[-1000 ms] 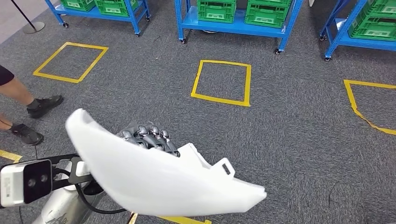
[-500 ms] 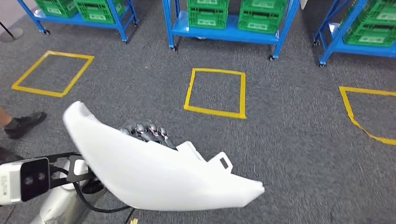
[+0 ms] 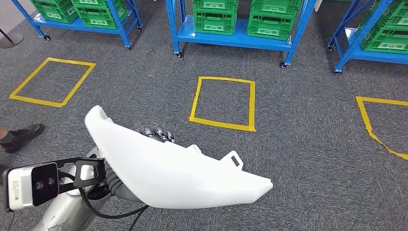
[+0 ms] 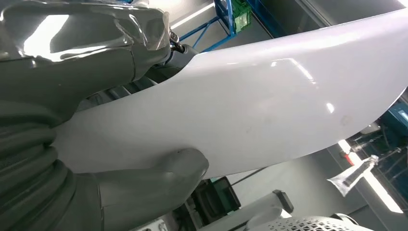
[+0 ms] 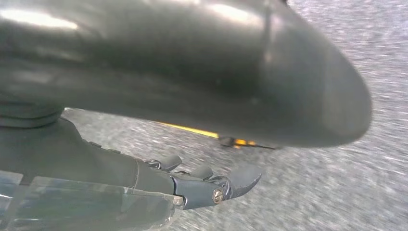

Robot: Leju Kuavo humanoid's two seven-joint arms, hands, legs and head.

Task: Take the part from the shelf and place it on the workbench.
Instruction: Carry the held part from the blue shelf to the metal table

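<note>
Over grey carpet (image 3: 308, 159), left robot hand (image 3: 154, 133) grips glossy curved white part (image 3: 173, 171).

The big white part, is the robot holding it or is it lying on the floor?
Held. The left hand grips the white part above the grey carpet, its thumb pressed against it.

Open grey carpet floor (image 3: 308, 144) spreads across the middle and right of the frame, marked with yellow tape squares (image 3: 223, 103). Along the top edge, blue shelf racks (image 3: 238, 36) loaded with green crates (image 3: 215, 17) wall off the way ahead, with narrow gaps between them. At the left edge a person's shoe (image 3: 21, 136) stands on the carpet, and the big white part (image 3: 168, 166) held by the left hand (image 3: 155, 133) covers the lower centre.
</note>
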